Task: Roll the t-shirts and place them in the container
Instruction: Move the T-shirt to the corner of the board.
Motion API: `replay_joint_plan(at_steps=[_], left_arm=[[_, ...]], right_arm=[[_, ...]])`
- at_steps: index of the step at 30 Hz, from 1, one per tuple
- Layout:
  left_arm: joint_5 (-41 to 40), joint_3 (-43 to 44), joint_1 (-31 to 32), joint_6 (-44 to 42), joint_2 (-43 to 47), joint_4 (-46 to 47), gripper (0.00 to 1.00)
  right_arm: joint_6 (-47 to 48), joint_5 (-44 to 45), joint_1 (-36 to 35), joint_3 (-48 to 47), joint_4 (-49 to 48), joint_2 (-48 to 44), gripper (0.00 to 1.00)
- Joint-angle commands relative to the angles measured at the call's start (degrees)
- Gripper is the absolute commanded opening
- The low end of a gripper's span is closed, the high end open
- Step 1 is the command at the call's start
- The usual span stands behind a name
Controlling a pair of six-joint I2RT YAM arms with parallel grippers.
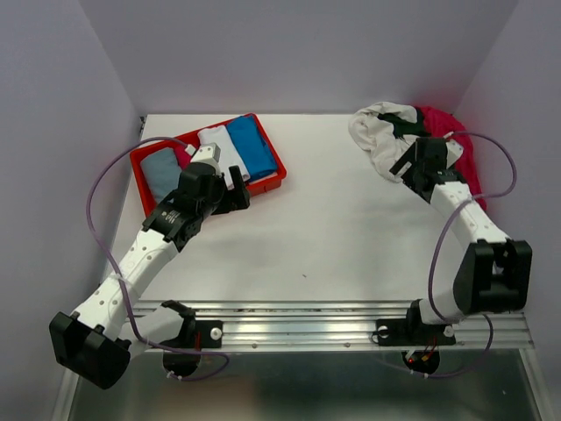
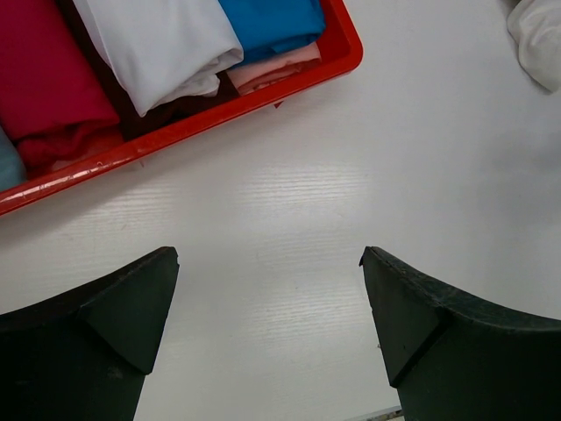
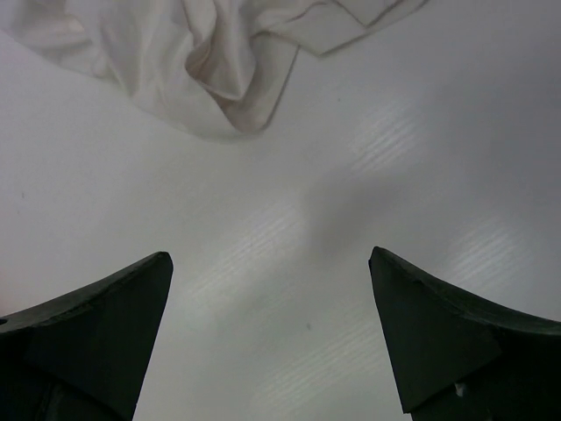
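Observation:
A crumpled cream-white t-shirt [image 1: 379, 132] with dark green trim lies at the back right, and a magenta-pink t-shirt [image 1: 459, 151] is heaped beside it against the wall. My right gripper [image 1: 406, 168] hovers open just in front of the cream shirt. In the right wrist view the cream shirt's [image 3: 202, 61] edge lies beyond the right gripper [image 3: 271, 256], with only bare table between the jaws. My left gripper [image 1: 235, 191] is open at the red tray's front edge. In the left wrist view the left gripper [image 2: 268, 256] also holds nothing.
The red tray [image 1: 266, 182] at the back left holds several rolled cloths: grey-blue, magenta [image 2: 48, 79], white [image 2: 158, 44] and blue [image 2: 272, 22]. White walls close in the table on the left, back and right. A metal rail runs along the near edge.

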State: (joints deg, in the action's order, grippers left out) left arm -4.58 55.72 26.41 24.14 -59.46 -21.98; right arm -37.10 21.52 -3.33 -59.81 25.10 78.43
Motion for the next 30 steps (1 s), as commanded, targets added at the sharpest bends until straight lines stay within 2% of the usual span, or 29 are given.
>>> replay_joint_plan(at_steps=[1,6,10,13,16,17,18,20,21,25,30], left_arm=[[1.41,0.88,0.57,-0.23,-0.21,2.47,0.97],[2.82,1.40,0.83,-0.59,-1.44,2.73,0.97],[3.17,1.84,1.01,-0.76,-1.80,2.55,0.97],[3.17,2.02,1.10,-0.85,-1.54,2.12,0.97],[2.47,2.11,1.10,-0.94,-1.01,1.59,0.97],[2.21,2.11,1.01,-0.94,-0.48,1.59,0.97],[2.12,2.11,1.01,-1.02,-0.31,1.50,0.97],[2.12,2.11,1.01,-1.11,0.05,1.32,0.97],[2.03,2.19,1.01,-1.20,0.31,1.32,0.97],[0.98,2.72,1.01,-1.29,0.66,1.23,0.97],[-4.56,4.04,1.01,1.08,1.19,-0.26,0.98]], right_arm=[[1.42,-8.42,4.20,-8.97,-6.11,8.55,1.00],[1.42,-10.09,6.23,-21.64,-6.74,26.98,1.00],[1.94,-13.07,6.23,-31.14,-7.00,37.21,0.99],[1.68,-15.10,6.23,-35.72,-6.74,42.57,0.93],[1.68,-16.24,6.23,-38.10,-5.86,45.83,0.79],[1.68,-16.42,6.23,-38.19,-5.77,46.19,0.63],[1.77,-16.86,6.23,-38.10,-5.85,46.11,0.53],[1.77,-19.05,6.23,-36.61,-6.03,45.15,0.25],[1.68,-19.93,6.23,-35.47,-6.64,42.53,0.01],[2.21,-25.72,2.74,-26.08,-12.09,31.02,0.01],[2.47,-27.05,-5.18,-14.03,-13.24,17.30,0.01]])
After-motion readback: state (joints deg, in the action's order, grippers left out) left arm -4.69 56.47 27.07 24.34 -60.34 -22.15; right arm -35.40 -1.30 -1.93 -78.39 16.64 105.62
